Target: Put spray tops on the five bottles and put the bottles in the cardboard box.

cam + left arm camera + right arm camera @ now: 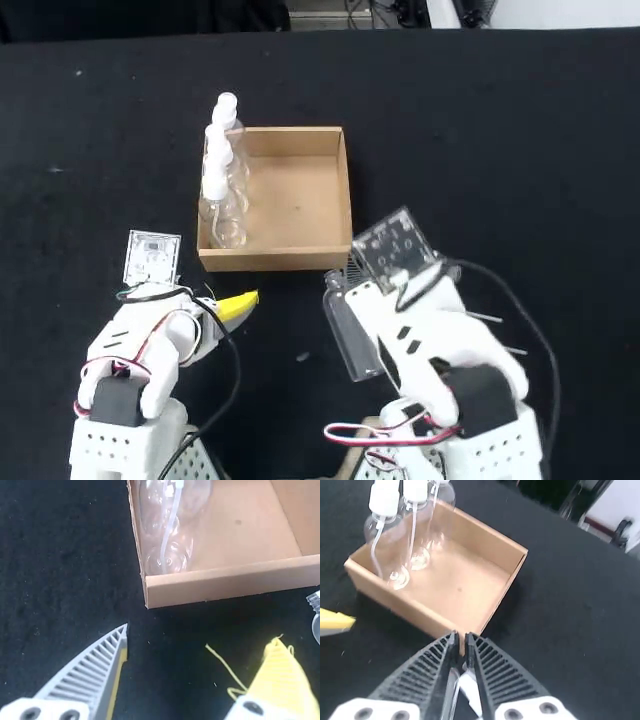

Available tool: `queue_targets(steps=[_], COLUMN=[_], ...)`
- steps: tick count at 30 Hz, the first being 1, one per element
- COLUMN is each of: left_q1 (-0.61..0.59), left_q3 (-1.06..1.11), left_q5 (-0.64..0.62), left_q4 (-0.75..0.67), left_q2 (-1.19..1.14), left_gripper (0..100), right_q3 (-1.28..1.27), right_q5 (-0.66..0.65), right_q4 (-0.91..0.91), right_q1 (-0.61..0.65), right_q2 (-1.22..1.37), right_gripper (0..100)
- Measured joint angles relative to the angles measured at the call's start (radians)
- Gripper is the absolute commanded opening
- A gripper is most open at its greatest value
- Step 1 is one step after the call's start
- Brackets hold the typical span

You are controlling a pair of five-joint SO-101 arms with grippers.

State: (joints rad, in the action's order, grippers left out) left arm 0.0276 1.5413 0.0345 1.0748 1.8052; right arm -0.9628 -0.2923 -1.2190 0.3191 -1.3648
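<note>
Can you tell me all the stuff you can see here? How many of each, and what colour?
cardboard box: one, brown, open, in the middle of the table.
bottles with spray tops: four, clear with white tops, in a row along one side inside the box.
bottle without a top: one, clear, outside the box, beside the right arm.
spray top: one, white, between the right gripper's fingers.
table: one, black.
left gripper: one, grey and yellow fingers, open, just outside the box.
right gripper: one, dark fingers, shut on the spray top, facing the box.
</note>
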Motion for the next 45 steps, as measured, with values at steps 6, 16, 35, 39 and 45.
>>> queue_targets(steps=[6, 16, 35, 39, 45], left_q1=[0.000, 0.000, 0.000, 0.000, -0.002], left_q3=[0.031, 0.037, 0.037, 0.041, 0.052], left_q5=[0.000, 0.000, 0.000, 0.000, 0.028], left_q4=[-0.002, -0.002, -0.002, -0.002, -0.002], left_q2=[-0.002, -0.002, -0.002, 0.000, -0.002], left_gripper=[36, 36, 36, 36, 36], right_q3=[0.049, -0.011, 0.141, 0.141, 0.141], right_q5=[-0.002, -0.008, -0.755, -0.893, -1.056], right_q4=[-0.107, -0.109, -0.273, -0.212, -0.189], right_q1=[0.002, 0.006, -0.275, -0.301, -0.359], right_q2=[0.198, 0.242, 0.664, 0.790, 0.861], right_gripper=[20.4, 20.4, 18.0, 18.1, 18.1])
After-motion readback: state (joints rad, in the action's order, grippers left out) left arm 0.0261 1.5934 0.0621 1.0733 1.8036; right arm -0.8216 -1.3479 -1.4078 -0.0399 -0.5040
